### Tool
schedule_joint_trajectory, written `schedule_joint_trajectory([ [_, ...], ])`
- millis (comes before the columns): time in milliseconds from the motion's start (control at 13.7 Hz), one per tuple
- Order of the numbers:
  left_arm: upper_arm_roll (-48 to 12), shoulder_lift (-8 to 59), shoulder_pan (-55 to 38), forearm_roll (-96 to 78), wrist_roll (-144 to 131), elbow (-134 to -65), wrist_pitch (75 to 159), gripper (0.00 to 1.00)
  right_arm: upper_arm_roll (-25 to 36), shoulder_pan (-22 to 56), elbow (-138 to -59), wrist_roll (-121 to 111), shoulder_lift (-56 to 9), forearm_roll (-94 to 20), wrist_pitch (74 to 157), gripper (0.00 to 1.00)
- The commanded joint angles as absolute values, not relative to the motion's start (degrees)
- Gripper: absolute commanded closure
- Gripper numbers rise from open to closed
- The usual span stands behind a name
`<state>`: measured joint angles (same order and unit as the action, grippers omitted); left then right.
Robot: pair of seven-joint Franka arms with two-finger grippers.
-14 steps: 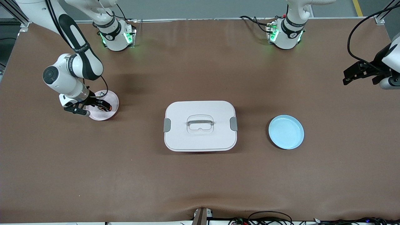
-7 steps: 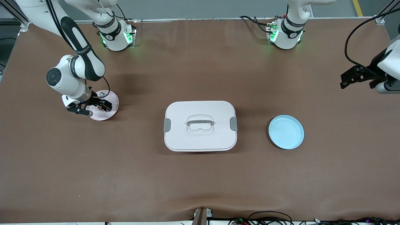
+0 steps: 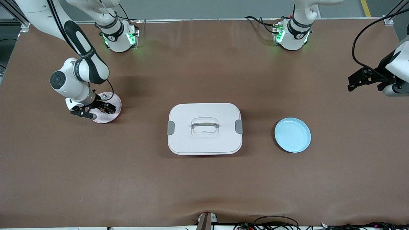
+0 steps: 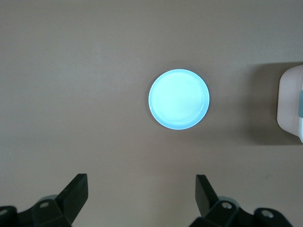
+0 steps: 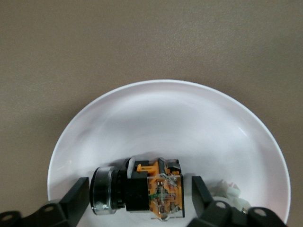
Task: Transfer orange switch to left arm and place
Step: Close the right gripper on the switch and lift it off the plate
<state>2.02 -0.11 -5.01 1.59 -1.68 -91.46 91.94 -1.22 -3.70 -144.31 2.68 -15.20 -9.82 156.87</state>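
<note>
The orange switch (image 5: 137,191) lies on its side on a white plate (image 5: 165,109), showing a silver-rimmed cap, a black body and an orange end. My right gripper (image 5: 139,196) is open and straddles it, with a small gap at each finger. In the front view the right gripper (image 3: 107,108) is low over that plate (image 3: 113,115) toward the right arm's end; the switch is hidden there. The box (image 3: 191,111) sits mid-table. My left gripper (image 3: 353,83) is open and empty, up in the air over the left arm's end of the table.
A light blue plate (image 3: 292,134) lies between the box and the left arm's end; it also shows in the left wrist view (image 4: 179,99) with a box corner (image 4: 289,104). A small white-and-green part (image 5: 229,191) lies on the white plate beside the switch.
My right arm has shifted slightly over the white plate, and the orange that showed at the gripper is now covered. My left gripper barely moved, then stopped.
</note>
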Motion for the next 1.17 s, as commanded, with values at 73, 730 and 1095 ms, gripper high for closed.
schedule_joint_trajectory([
  [73, 2.0, -0.2, -5.0, 0.8, -1.4, -90.9, 92.0, 0.0, -1.1, -3.6, -143.5, 2.6, -15.4, -10.0, 156.2, 1.0],
  [730, 2.0, 0.8, -5.0, 0.7, -1.6, -90.4, 93.0, 0.0, -1.1, -5.7, -123.4, 16.1, -7.0, -18.0, 111.3, 1.0],
  [1095, 1.9, 0.6, -4.8, 0.7, -1.6, -90.4, 93.0, 0.0, -1.8, 0.1, -109.4, 37.5, -7.1, -27.4, 96.3, 1.0],
])
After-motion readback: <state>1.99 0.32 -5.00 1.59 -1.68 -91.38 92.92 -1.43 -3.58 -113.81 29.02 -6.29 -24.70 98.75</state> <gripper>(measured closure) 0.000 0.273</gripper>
